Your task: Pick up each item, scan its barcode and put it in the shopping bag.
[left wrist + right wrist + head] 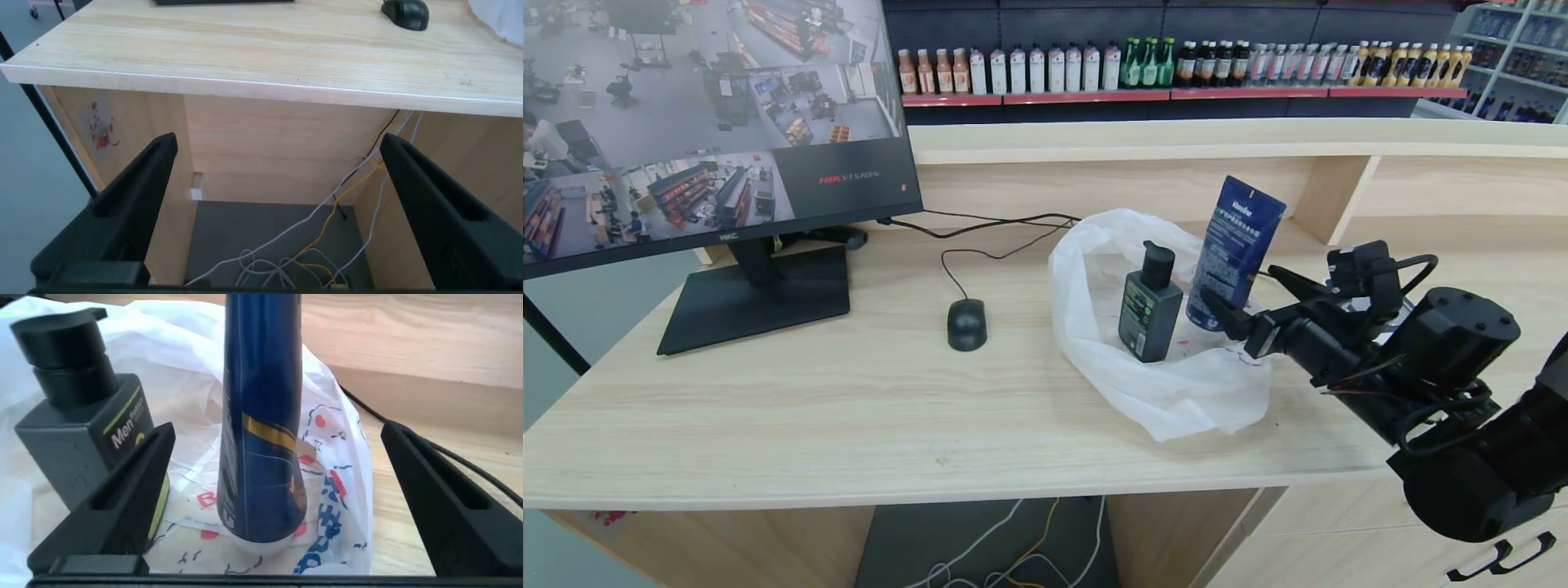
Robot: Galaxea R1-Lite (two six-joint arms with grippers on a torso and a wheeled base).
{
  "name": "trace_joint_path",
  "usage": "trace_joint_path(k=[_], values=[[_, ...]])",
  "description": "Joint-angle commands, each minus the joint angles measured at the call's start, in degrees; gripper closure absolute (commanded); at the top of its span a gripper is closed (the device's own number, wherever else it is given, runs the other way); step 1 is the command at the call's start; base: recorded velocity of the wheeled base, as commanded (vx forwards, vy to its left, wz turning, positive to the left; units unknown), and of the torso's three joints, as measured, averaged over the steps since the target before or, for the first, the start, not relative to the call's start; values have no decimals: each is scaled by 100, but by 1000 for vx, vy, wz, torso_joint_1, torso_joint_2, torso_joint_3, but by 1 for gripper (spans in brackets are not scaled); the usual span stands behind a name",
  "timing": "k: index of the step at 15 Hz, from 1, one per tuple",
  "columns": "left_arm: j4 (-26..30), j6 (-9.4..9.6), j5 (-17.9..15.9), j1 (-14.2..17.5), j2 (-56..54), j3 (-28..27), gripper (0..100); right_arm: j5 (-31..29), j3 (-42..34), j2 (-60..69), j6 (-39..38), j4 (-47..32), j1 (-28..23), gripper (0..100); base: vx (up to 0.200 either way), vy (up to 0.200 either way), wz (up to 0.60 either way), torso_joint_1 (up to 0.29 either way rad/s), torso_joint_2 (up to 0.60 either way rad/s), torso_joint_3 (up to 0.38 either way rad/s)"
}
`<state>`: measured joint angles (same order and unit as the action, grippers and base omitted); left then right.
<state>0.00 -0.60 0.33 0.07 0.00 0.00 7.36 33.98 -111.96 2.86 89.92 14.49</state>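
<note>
Blue tube [1235,249]: stands upright on the spread shopping bag, just beside the pump bottle at its 1 o'clock. It has white print on the front and a gold band lower down; the lettering is too small to make out.
Pump bottle [1150,306]: dark with a black pump head, upright on the bag. In the right wrist view a finger cuts off part of its pale and yellow-green label.
Shopping bag [1160,392]: thin, white, crumpled open on the worktop. The red and blue print under the tube is creased and unreadable.
Right end effector [1250,292]: fingers apart, at 4 o'clock of the tube, whose base shows between them. I cannot tell whether a finger touches it.
Left end effector [278,143]: fingers apart, low before the worktop's front edge, with loose cables [327,237] beyond.
Worktop [849,408]: pale wood.
Mouse [966,324]: black, at 9 o'clock of the bag.
Monitor [711,122]: at 10 o'clock, cut off by the picture's edge, showing camera feeds.
Shelf [1176,95]: at 12 o'clock, holding a row of bottles with labels too small to read.
</note>
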Motion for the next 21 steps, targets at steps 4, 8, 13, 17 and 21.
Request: trace_joint_path(k=[4, 8, 13, 17, 21], values=[[0, -2, 2, 1, 0, 0, 0, 2, -805, 1080, 4, 8, 10, 0, 0, 0, 0, 0, 0, 0], [0, 7, 2, 1, 0, 0, 0, 2, -1912, 2169, 12, 8, 10, 0, 0, 0, 0, 0, 0, 0], [0, -2, 2, 1, 0, 0, 0, -95, -3398, 4112, 39, 8, 1, 0, 0, 0, 0, 0, 0, 0], [0, -2, 2, 1, 0, 0, 0, -297, -3398, 5404, 100, -2128, -8, 0, 0, 0, 0, 0, 0, 0], [0, -2, 2, 1, 0, 0, 0, -288, -3398, 7768, 505, -5872, 89, 0, 0, 0, 0, 0, 0, 0]])
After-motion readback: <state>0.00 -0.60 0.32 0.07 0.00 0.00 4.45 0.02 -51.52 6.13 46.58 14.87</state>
